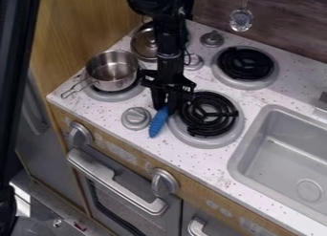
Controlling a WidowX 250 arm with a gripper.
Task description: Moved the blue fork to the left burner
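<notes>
A metal pot (pixel 112 69) sits on the left burner (pixel 117 95). Next comes a grey knob (pixel 136 118), then the blue fork (pixel 158 123), its upper end pinched between the jaws of the black gripper (pixel 165 106), just beside the black coil burner (pixel 208 113). Farther right is the sink (pixel 281 149).

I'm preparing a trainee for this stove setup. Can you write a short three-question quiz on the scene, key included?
1. True or false: the pot sits on the left burner.
2. Which is nearest the gripper? (a) sink (b) blue fork (c) pot
3. Fill in: the front right burner has a coil coloured ____.

Key: 1 true; 2 b; 3 black.
</notes>
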